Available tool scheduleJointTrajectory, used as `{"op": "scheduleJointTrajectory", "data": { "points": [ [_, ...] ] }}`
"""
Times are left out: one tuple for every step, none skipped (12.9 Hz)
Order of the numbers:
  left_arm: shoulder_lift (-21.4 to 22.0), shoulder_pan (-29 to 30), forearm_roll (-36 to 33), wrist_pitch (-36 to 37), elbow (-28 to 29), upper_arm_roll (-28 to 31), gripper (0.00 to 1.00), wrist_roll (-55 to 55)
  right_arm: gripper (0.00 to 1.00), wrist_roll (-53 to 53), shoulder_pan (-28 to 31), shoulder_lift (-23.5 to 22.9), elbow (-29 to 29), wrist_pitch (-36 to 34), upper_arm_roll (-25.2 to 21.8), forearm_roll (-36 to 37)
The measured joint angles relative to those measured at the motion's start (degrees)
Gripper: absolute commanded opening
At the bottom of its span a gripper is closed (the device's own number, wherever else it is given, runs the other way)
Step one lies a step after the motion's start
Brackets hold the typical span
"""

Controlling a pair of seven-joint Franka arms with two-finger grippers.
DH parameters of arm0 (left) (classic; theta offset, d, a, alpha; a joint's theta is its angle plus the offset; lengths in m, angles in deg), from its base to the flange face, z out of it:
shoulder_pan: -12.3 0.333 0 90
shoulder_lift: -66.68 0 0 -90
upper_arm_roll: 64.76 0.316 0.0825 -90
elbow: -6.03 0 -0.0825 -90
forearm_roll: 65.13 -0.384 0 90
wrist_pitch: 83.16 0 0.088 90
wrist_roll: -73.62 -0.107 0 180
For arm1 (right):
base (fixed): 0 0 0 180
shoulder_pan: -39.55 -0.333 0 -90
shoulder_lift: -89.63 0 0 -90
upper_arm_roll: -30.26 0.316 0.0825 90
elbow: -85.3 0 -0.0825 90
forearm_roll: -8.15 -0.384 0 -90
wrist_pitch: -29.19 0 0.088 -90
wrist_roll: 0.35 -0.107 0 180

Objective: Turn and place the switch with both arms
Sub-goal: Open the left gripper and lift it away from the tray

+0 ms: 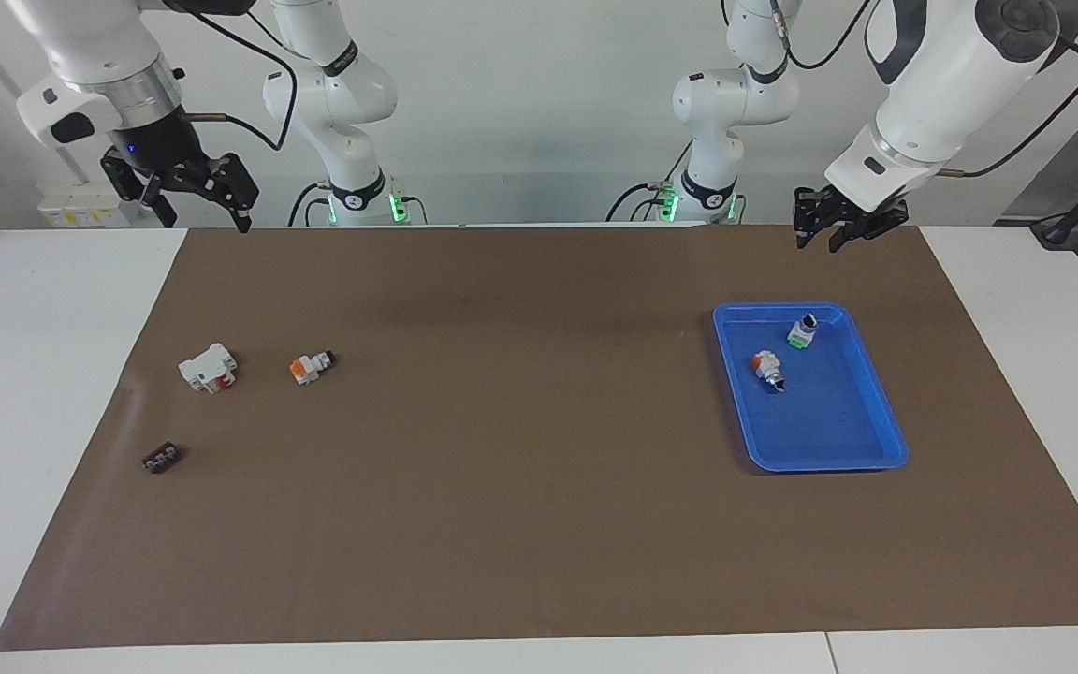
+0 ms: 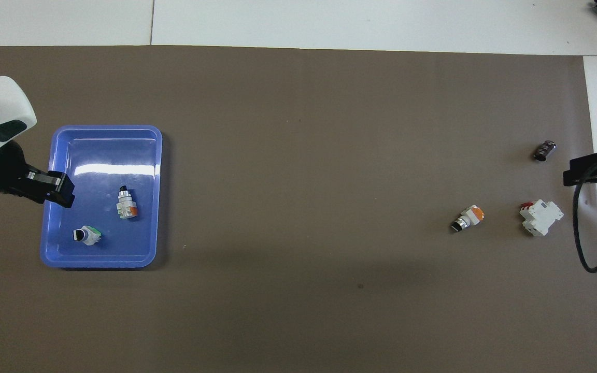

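Note:
One switch [image 1: 312, 366] lies on its side on the brown mat toward the right arm's end, orange base showing; it also shows in the overhead view [image 2: 467, 218]. Two more switches lie in the blue tray [image 1: 810, 459]: one with a green base [image 1: 803, 330] [image 2: 87, 235], and one with an orange base [image 1: 767, 368] [image 2: 126, 202] farther from the robots. My left gripper [image 1: 831, 239] [image 2: 55, 190] hangs open and empty, raised beside the tray's edge. My right gripper [image 1: 197, 211] [image 2: 588, 171] hangs open and empty, raised over its end of the mat.
A white block with red parts [image 1: 208, 367] [image 2: 541, 217] sits beside the loose switch, toward the right arm's end. A small dark-brown strip [image 1: 162, 458] [image 2: 544, 151] lies farther from the robots. My two white arms with green-lit bases [image 1: 361, 201] stand at the robots' edge.

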Motion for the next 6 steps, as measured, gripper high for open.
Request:
{"op": "scheduleJointTrajectory", "data": {
  "points": [
    [0.1, 0.0, 0.0, -0.8, -0.5, 0.1, 1.00, 0.0, 1.00, 0.0, 0.0, 0.3, -0.4, 0.0, 0.0, 0.0],
    [0.1, 0.1, 0.0, -2.7, -0.9, 0.3, 1.00, 0.0, 1.00, 0.0, 0.0, 0.4, -0.6, 0.0, 0.0, 0.0],
    [0.1, 0.2, 0.0, -4.8, -1.1, 0.5, 1.00, 0.0, 1.00, 0.0, 0.0, 0.6, -0.7, 0.0, 0.0, 0.0],
    [0.1, 0.3, 0.0, -6.4, -1.1, 0.6, 1.00, 0.0, 1.00, 0.0, 0.0, 0.7, -0.7, 0.0, 0.0, 0.0],
    [0.1, 0.4, 0.0, -7.3, -1.1, 0.7, 1.00, 0.0, 1.00, 0.0, 0.0, 0.8, -0.7, 0.0, 0.0, 0.0],
    [0.1, 0.6, 0.0, -8.2, -1.1, 0.8, 1.00, 0.0, 1.00, 0.0, 0.0, 0.8, -0.7, 0.0, 0.1, 0.0]
  ]
}}
